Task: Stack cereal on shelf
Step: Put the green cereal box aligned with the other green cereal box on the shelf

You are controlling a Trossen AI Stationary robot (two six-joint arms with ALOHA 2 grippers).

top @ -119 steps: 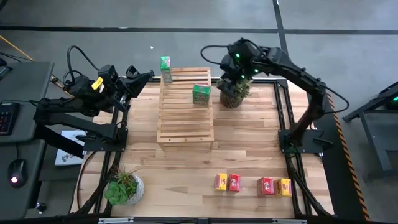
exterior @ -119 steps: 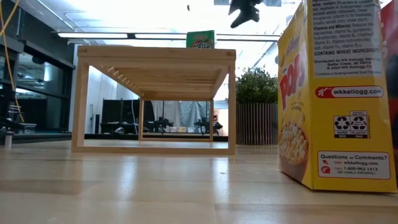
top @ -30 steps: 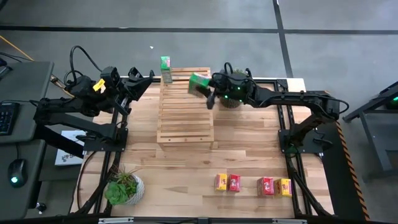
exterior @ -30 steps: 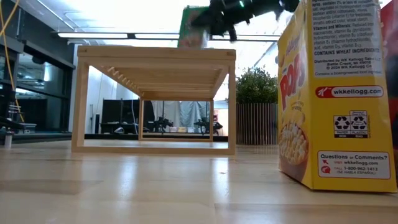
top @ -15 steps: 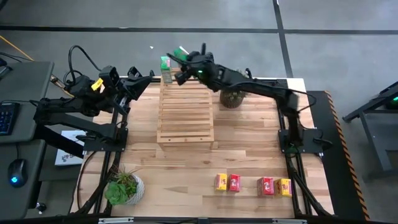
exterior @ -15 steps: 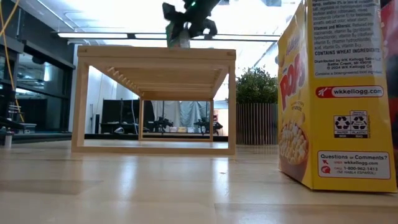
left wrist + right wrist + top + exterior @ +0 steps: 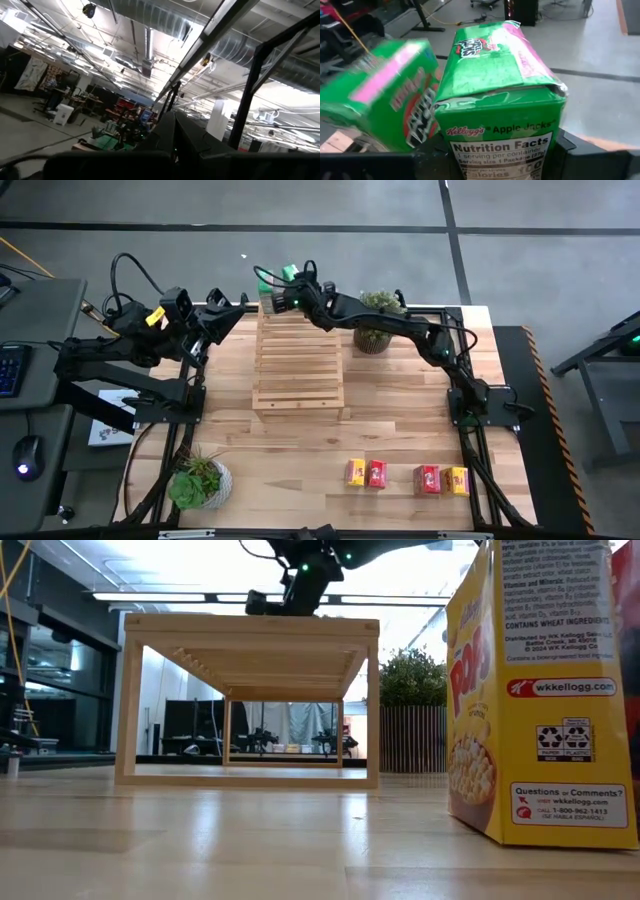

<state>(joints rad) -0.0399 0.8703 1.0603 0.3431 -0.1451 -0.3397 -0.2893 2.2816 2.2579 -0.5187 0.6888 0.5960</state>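
My right gripper (image 7: pixel 284 286) reaches over the far left corner of the light-wood slatted shelf (image 7: pixel 298 350), shut on a green cereal box (image 7: pixel 502 95) (image 7: pixel 290 273). A second green cereal box (image 7: pixel 264 284) (image 7: pixel 385 100) stands close beside it at that corner. In the low view the right gripper (image 7: pixel 300 580) shows dark above the shelf top (image 7: pixel 250 628). Two yellow and two red cereal boxes (image 7: pixel 405 476) stand in a row by the table's near edge. My left gripper (image 7: pixel 238 302) waits shut at the far left, off the shelf. My right gripper pinches the green box between its two fingers (image 7: pixel 572 150), one on each broad face, low on the box (image 7: pixel 540 145). The fingers come from the table's right, slanting a little downward. The box sits upright in the hold, its nutrition panel toward the wrist camera.
A potted plant (image 7: pixel 376 322) stands right of the shelf's far end, under my right arm. Another plant (image 7: pixel 198 480) sits at the near left corner. One yellow box (image 7: pixel 540 690) fills the right of the low view. Bare wood lies between shelf and box row.
My right gripper has carried the green box from over the shelf's far right part toward the table's left and far edge, up to the other green box at the far left corner. The gripper has rolled and tipped downward on the way, closing on the box.
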